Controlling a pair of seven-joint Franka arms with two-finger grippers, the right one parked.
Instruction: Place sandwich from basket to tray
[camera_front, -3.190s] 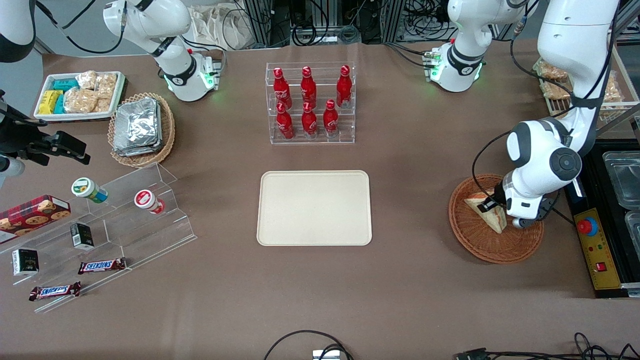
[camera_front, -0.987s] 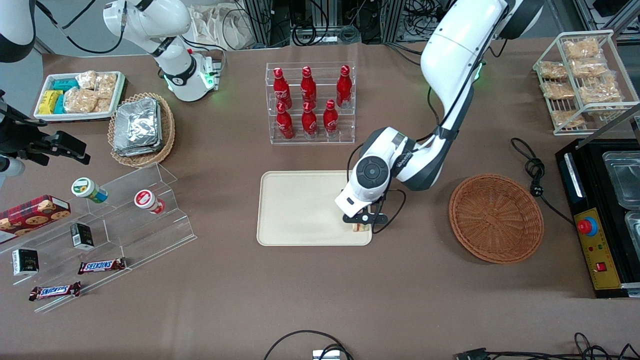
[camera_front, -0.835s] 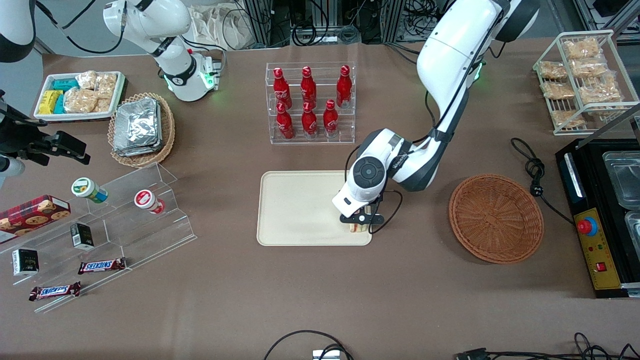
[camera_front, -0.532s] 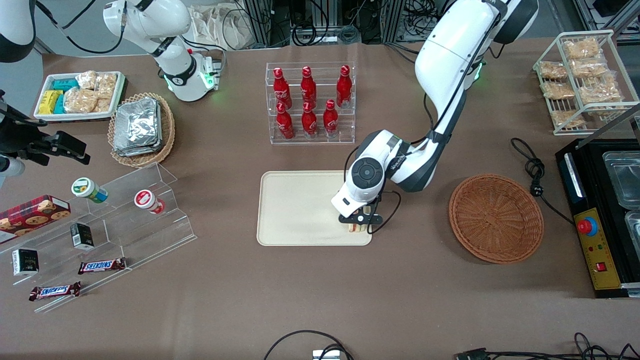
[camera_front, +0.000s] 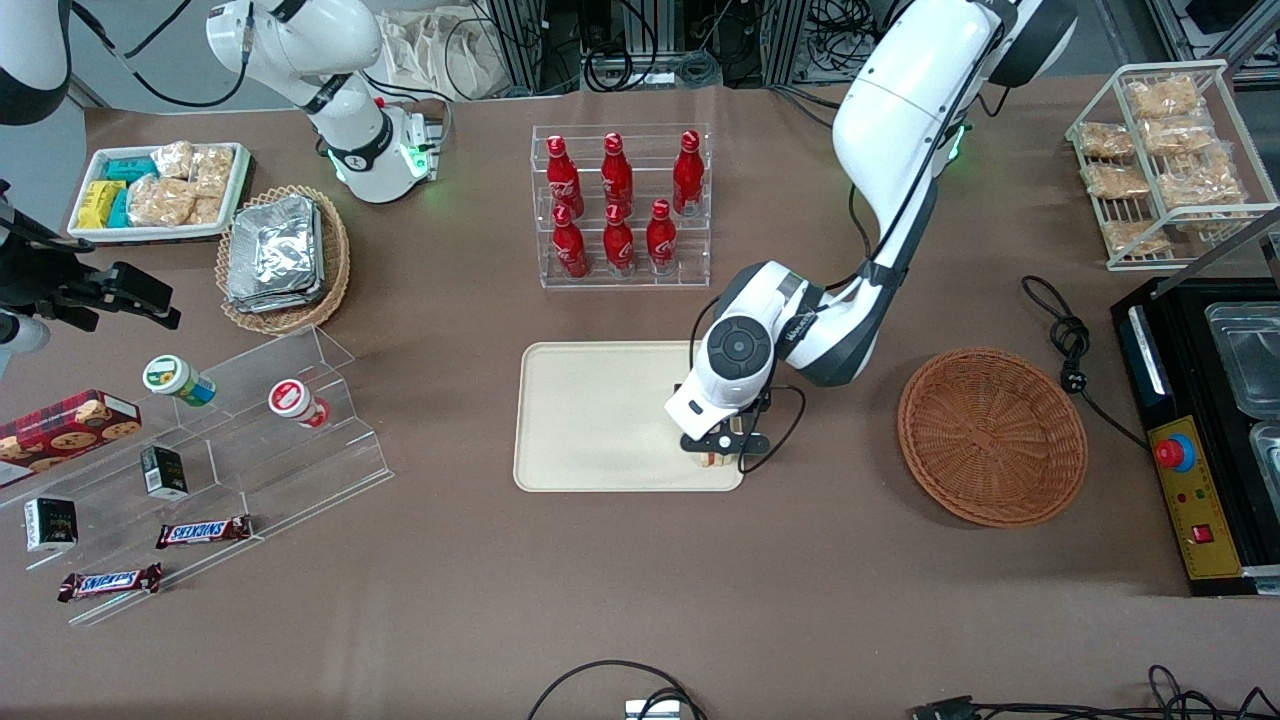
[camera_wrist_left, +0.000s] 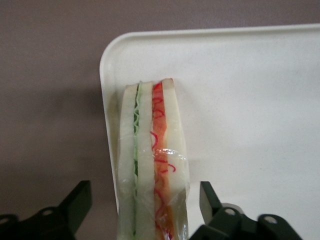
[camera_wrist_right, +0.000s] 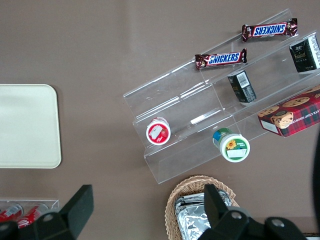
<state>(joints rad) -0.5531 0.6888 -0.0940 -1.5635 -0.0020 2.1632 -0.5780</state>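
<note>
Your gripper (camera_wrist_left: 145, 210) stands with its fingers (camera_wrist_left: 75, 202) spread wide, clear of both bread faces; the sandwich (camera_wrist_left: 152, 160) rests on edge on the tray (camera_front: 600, 410), at the corner nearest the camera on the working arm's side, probably freed to stay put; in the front view's middle right sits the basket (camera_front: 992, 436), now without it.

A brown tabletop (camera_front: 400, 620) is lit evenly; dark frames and tangled cables (camera_front: 640, 40) are seen along its far edge.
</note>
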